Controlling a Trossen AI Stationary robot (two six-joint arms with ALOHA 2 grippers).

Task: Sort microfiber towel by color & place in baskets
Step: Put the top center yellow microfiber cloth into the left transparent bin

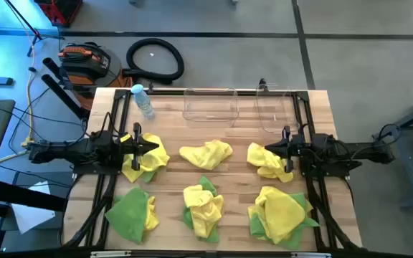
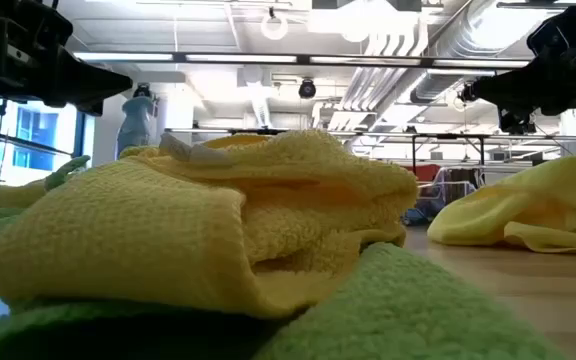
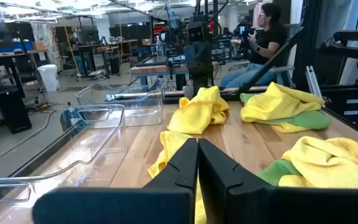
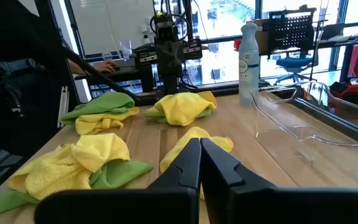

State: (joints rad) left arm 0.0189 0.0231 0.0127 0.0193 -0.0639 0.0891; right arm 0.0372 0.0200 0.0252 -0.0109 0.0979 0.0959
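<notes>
On the pale wooden slatted table (image 1: 228, 136), six crumpled heaps of microfiber towel lie in two rows of three. In the row nearer the far edge, a yellow towel with a little green under it (image 1: 148, 159) lies at the left, a plain yellow towel (image 1: 206, 154) in the middle, and another yellow towel (image 1: 267, 161) at the right. In the near row lie a mostly green towel with a yellow edge (image 1: 133, 209), a yellow towel on a green one (image 1: 203, 204), and a large yellow towel over a green one (image 1: 282, 211). The two see-through clear plastic baskets stand side by side at the far edge of the table, the wider basket (image 1: 211, 104) nearer the middle and the narrower basket (image 1: 276, 109) to its right; both hold no towel. A clear water bottle with a blue cap (image 1: 143, 100) lies at the far left, just beside the wider basket. The left gripper (image 1: 151, 145) hangs over the left yellow towel with its two dark fingers pressed together, holding nothing, as the left wrist view shows (image 3: 197, 163). The right gripper (image 1: 269, 150) hangs over the right yellow towel, its fingers likewise together and empty (image 4: 200, 160). Beyond the table, a person in a dark top (image 3: 267, 34) sits at a desk.
</notes>
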